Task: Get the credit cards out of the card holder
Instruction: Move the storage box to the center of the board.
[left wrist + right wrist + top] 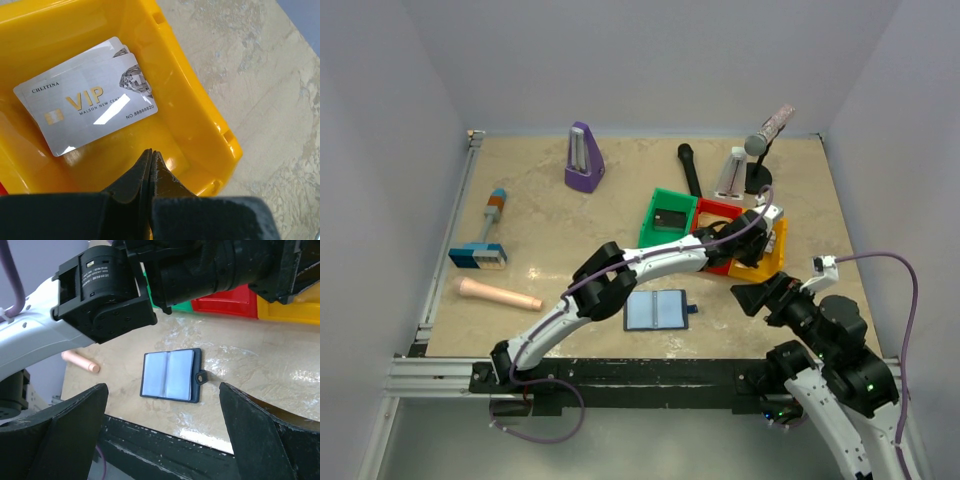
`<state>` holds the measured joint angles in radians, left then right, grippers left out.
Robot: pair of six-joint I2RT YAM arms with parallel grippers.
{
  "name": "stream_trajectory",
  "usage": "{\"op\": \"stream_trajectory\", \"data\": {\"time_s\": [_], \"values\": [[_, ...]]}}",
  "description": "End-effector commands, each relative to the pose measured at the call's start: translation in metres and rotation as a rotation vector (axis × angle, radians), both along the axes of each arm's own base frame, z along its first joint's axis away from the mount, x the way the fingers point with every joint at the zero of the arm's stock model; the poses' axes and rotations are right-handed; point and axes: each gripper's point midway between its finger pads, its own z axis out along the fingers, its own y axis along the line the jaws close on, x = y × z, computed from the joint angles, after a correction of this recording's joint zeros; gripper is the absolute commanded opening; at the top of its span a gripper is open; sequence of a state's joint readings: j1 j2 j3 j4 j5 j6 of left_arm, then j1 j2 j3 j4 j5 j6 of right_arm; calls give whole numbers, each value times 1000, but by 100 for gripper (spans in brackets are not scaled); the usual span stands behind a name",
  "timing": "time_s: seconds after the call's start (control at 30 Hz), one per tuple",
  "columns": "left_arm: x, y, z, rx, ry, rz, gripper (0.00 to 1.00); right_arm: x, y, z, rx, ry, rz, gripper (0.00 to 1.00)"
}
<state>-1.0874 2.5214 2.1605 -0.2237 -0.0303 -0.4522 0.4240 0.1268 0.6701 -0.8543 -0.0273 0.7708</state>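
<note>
**Cards lie in the yellow bin, holder open on the tabletop**

The card holder (657,311) lies spread open and flat on the tabletop (570,250) near the front edge, its pale blue-grey panels up and its snap tab pointing right. The credit cards (90,107), silver-faced with gold "VIP" lettering, lie slightly fanned in a stack on the floor of the yellow bin (200,115), at the right end of a row with a red bin (718,213) and a green bin (665,215). The left gripper (151,160) hangs over the yellow bin with its jaws pressed together on nothing. The right gripper (162,386) hovers near the holder's right side, jaws spread wide and empty.
</note>
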Motion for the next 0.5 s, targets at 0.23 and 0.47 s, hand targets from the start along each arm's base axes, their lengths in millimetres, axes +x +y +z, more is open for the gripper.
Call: {"op": "stream_trajectory", "data": {"time_s": [0.23,0.47], "values": [[31,52,-22,136,-76,222,0,3,10,10,41,-53,41,99],[32,91,-23,136,-72,314,0,4,10,8,44,-43,39,99]]}}
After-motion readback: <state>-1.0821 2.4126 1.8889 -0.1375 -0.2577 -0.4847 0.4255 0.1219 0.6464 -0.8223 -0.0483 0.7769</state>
